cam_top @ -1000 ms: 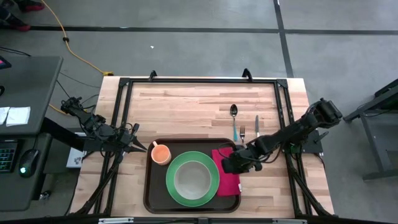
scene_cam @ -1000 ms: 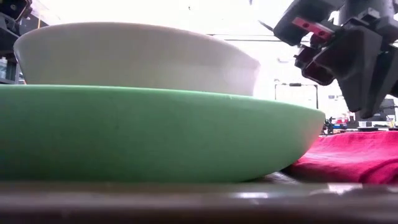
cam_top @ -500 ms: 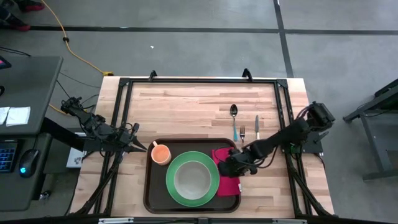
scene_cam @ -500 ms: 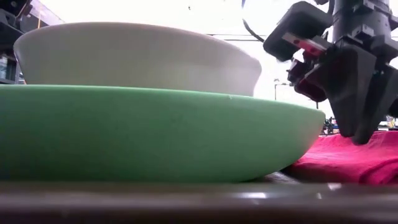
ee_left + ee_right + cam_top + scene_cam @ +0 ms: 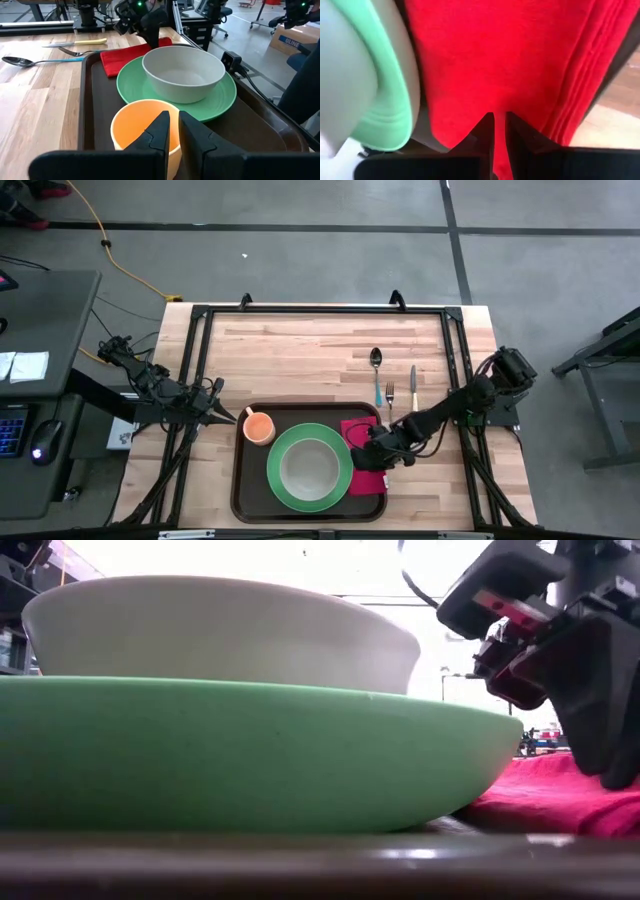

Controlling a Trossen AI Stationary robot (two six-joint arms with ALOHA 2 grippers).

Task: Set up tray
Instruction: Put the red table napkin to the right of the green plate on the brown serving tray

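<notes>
I am pressing my right gripper [image 5: 372, 457], fingers almost closed and holding nothing, onto the red napkin [image 5: 366, 463] on the tray [image 5: 240, 480], which is lying at the table's near edge. I should flatten it gently beside the green plate [image 5: 310, 467]. My left gripper [image 5: 232, 418], narrowly parted and empty, is waiting beside the orange cup [image 5: 259, 426]. I am seeing the word "ULINE" on a cardboard box.

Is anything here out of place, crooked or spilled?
Nothing is spilled or damaged. The red napkin lies slightly askew on the tray, under the right gripper and beside the green plate. The spoon, fork and knife lie on the table, outside the tray.
</notes>
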